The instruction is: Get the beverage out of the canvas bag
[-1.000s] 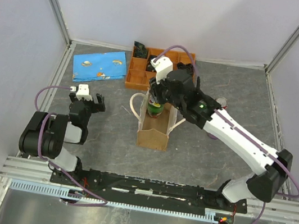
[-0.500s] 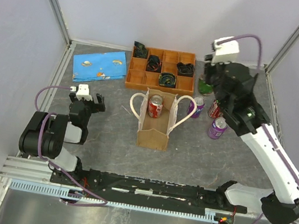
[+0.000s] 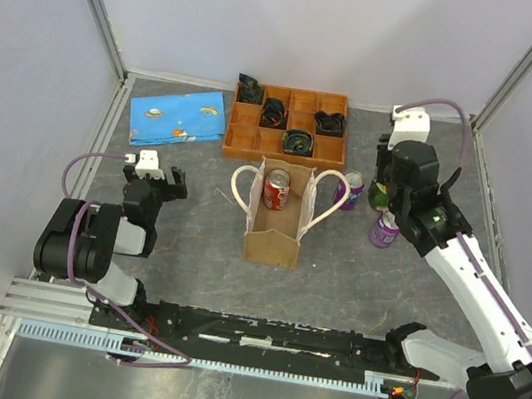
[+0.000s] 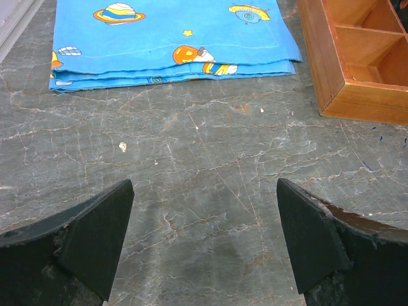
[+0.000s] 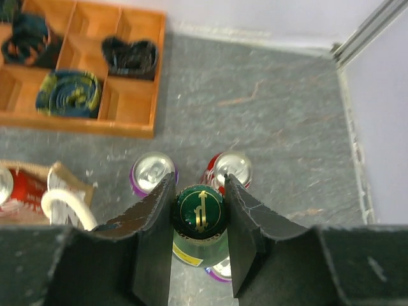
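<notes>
Green bottle (image 5: 199, 213); tan canvas bag (image 3: 272, 246); orange-brown tray (image 3: 242, 138)

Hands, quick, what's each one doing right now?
Left hand: open, empty.
Right hand: closed on the green bottle.
</notes>
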`<state>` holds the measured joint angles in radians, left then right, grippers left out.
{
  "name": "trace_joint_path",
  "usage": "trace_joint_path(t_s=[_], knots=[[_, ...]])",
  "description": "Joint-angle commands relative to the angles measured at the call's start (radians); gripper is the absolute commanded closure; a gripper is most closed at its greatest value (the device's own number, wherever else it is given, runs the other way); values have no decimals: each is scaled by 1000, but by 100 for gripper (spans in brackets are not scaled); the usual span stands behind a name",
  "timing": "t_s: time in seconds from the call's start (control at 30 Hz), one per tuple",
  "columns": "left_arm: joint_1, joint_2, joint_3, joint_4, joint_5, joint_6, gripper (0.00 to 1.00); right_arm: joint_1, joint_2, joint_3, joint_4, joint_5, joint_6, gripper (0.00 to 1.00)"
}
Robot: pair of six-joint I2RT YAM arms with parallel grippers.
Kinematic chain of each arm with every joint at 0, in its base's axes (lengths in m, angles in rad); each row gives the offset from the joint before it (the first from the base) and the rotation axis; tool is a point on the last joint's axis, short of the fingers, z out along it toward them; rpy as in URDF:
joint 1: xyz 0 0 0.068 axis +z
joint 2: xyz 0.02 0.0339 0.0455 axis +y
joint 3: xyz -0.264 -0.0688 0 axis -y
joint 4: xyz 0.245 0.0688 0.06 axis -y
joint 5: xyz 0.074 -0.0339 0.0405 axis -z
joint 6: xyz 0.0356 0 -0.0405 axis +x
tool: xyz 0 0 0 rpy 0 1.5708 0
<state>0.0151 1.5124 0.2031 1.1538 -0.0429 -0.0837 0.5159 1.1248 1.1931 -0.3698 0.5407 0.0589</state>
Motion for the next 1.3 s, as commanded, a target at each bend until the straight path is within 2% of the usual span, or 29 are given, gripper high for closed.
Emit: trace_joint_path(t_s=[0.0,0.27,0.7,0.9,1.27], knots=[[-4,6,22,40,-5,44,1,-1,-66,-43,153,-81,39,100],[-4,6,24,39,-5,45,1,-1,-55,-155,198,-140,74,100],[-4,6,24,39,-6,44,1,-3,-28,-185,220,-170,114,100],[-4,6,24,39,-5,44,1,-2,-44,-332,330,-193,180,100],[-4,6,23,39,-5,44,1,-2,-68,-423,401,-138,192,100]])
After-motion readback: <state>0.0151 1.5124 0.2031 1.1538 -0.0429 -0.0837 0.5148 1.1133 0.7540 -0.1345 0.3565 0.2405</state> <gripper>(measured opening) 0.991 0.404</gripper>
